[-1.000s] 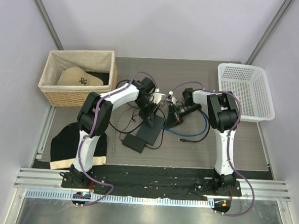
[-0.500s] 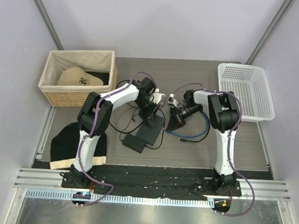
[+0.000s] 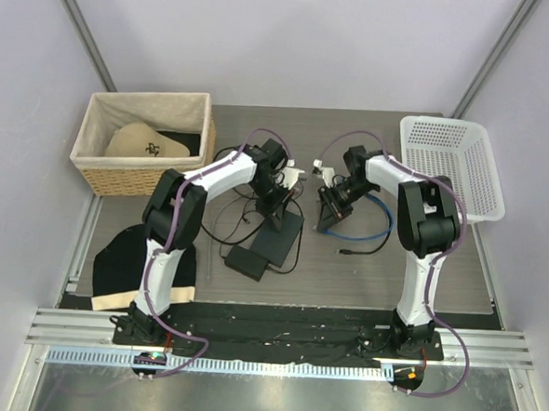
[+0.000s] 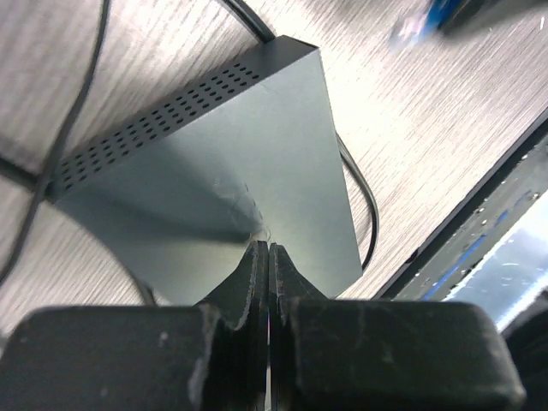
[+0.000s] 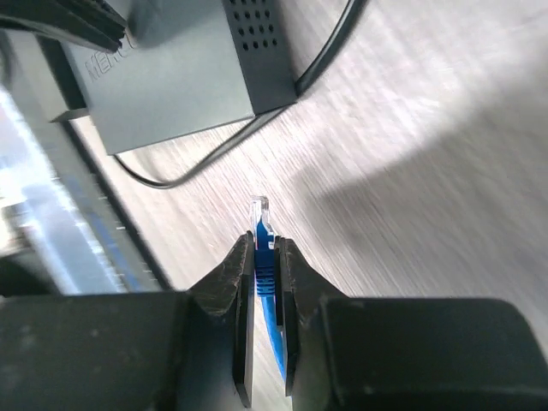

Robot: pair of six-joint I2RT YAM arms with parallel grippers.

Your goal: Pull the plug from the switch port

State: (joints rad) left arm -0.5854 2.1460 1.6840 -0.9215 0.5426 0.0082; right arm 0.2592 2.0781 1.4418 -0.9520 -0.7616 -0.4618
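Overhead and wrist views, plug already free. The right claw (image 5: 265,248) is clamped on the plug (image 5: 259,210) by its blue boot, with the clear tip jutting toward 12 o'clock. The plug hangs above the table (image 5: 411,171), apart from the switch (image 5: 171,77), which lies at about 11 o'clock from it. The port itself cannot be seen. The left claw (image 4: 268,257) is fully closed and holds nothing; its tips press on the switch's top face.

Risks: the pinch is narrow, so the plug may twist or slip out. The trailing blue cable (image 3: 371,232) may catch on the black cords (image 5: 325,51) and drag the switch. The pressing tips may skid off the smooth lid.

Legible writing: raised letters "MERC…" on the switch's top face, the rest cut off.
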